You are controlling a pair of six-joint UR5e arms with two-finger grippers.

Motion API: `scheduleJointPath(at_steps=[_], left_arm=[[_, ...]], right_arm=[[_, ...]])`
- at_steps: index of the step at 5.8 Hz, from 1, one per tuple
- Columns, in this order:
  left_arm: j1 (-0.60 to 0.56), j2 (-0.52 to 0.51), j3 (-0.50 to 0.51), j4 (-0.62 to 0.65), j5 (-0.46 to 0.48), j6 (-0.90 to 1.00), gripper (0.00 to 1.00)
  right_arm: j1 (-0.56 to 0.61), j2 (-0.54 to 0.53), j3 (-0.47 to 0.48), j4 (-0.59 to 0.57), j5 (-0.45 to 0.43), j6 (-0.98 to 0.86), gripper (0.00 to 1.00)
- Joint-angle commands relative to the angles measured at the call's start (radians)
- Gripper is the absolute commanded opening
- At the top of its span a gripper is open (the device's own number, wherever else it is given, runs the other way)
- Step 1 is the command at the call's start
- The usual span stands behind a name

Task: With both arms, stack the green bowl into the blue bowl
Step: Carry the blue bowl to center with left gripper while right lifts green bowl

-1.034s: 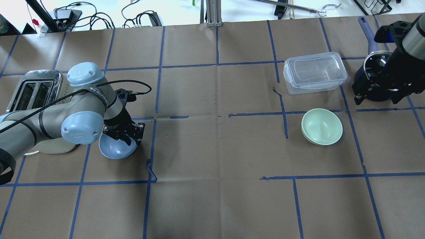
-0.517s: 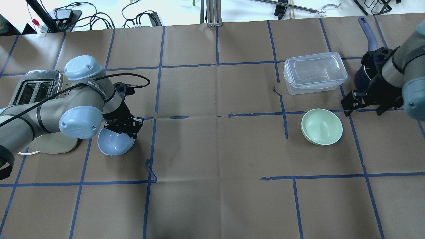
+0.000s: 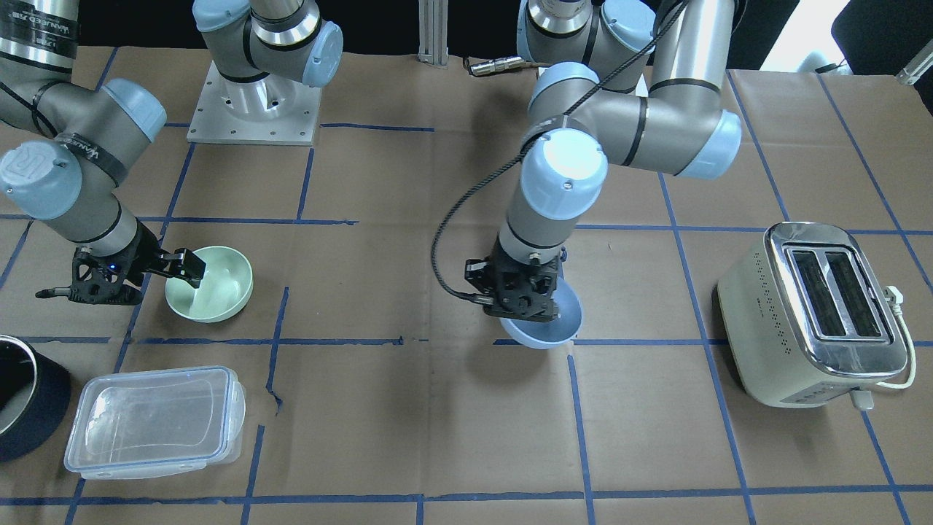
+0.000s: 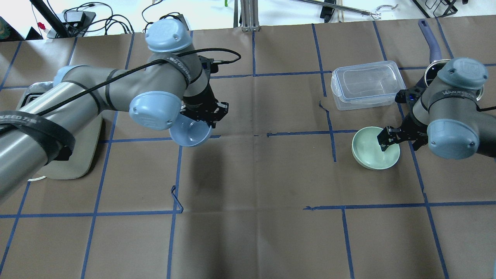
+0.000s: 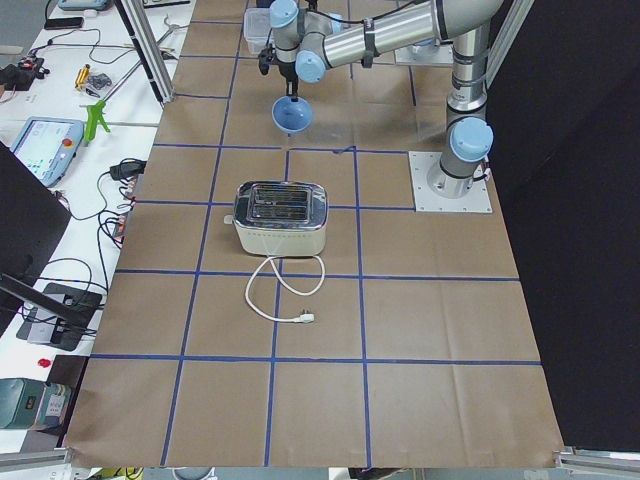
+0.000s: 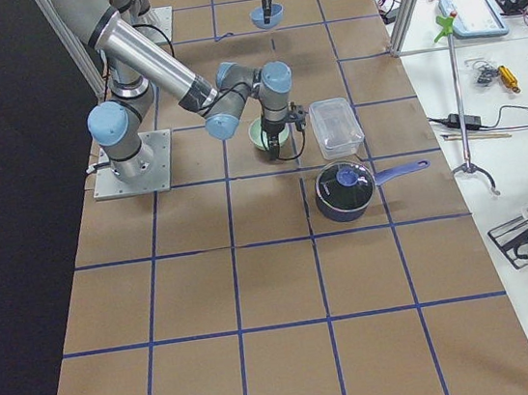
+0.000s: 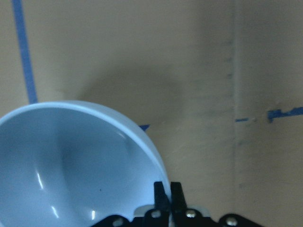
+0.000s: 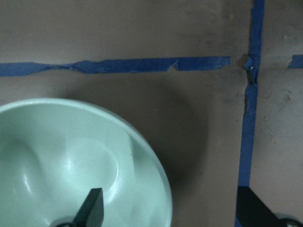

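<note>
My left gripper (image 4: 204, 121) pinches the rim of the small periwinkle-blue plastic bowl (image 4: 189, 136), held above the table. My right gripper (image 4: 401, 141), spread, straddles the rim of the pale mint-green bowl (image 4: 370, 153), which rests far off. Closing, carrying and stacking remain.

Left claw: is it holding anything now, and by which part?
Yes. The left claw is shut on the small round light-blue plastic bowl, pinching its rim; the bowl hangs clear of the table.
</note>
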Motion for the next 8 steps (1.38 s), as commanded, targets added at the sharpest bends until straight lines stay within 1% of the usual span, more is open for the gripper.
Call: scheduleJointPath(at_steps=[1, 2, 3, 4, 5, 6, 7, 8], left_arm=[[-0.150, -0.118, 0.103, 0.047, 0.004, 0.011, 0.02], [-0.193, -0.167, 0.121, 0.146, -0.004, 0.009, 0.04], [-0.212, -0.170, 0.093, 0.148, 0.012, 0.006, 0.06], [-0.214, -0.163, 0.086, 0.094, 0.015, -0.003, 0.11], [-0.212, -0.144, 0.091, 0.023, 0.016, -0.004, 0.29], [-0.211, -0.175, 0.091, 0.042, 0.010, -0.007, 0.98], [-0.206, -0.144, 0.103, 0.055, 0.012, -0.007, 0.98], [-0.183, -0.054, 0.117, 0.039, 0.009, -0.007, 0.99]], right_arm=[[0.000, 0.001, 0.003, -0.003, 0.001, -0.001, 0.34], [0.000, -0.002, 0.001, 0.000, 0.024, 0.001, 0.16], [0.000, -0.008, -0.007, 0.005, 0.030, 0.008, 0.09], [0.002, -0.010, -0.022, 0.006, 0.032, 0.009, 0.07], [0.005, -0.019, -0.101, 0.081, 0.030, 0.009, 0.07], [0.014, -0.033, -0.226, 0.268, 0.032, 0.009, 0.07], [0.037, -0.066, -0.319, 0.439, 0.073, 0.010, 0.07], [0.049, -0.109, -0.386, 0.574, 0.107, 0.009, 0.07]])
